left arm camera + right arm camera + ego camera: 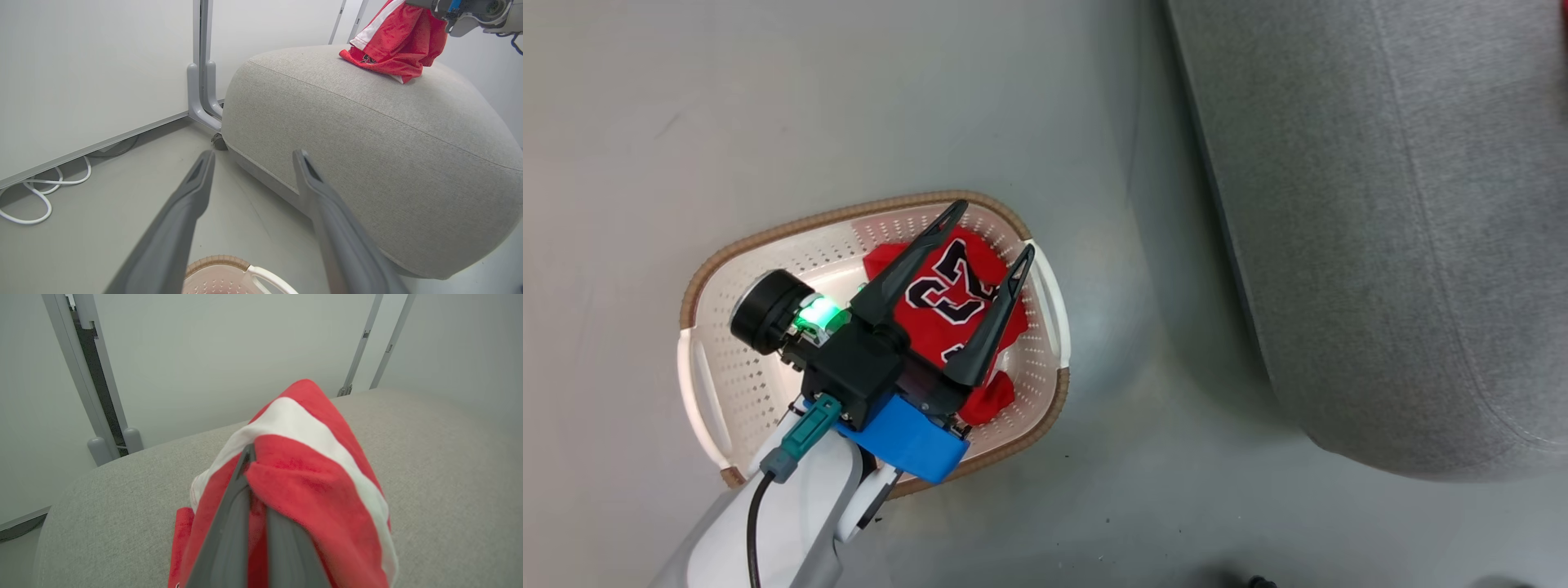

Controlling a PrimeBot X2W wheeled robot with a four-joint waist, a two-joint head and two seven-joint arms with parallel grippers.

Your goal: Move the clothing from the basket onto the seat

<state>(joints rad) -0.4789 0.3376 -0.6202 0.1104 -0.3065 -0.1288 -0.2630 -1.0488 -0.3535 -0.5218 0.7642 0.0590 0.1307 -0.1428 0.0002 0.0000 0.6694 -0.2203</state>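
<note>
Here, the left gripper (994, 227) hovers over the basket (737, 384) with its two dark fingers spread wide apart and nothing between them. Under them lies the red garment with black white-edged numerals (935, 314), bunched in the basket's 3 o'clock half. Whether the tips touch the cloth cannot be told. In the head view the basket stands on the grey floor (768, 106) toward 8 o'clock. The seat (1380, 245) takes up the side from 1 to 4 o'clock, apart from the basket with bare floor between.

The right gripper (250, 455) has its fingers pressed together on the red garment with the broad white stripe (310, 465) — the cloth drapes over them and hides one tip. In the left wrist view this garment hangs at 1 o'clock, its lower folds resting on the top of the seat. A white cable (41, 192) loops on the floor at 9 o'clock there.
</note>
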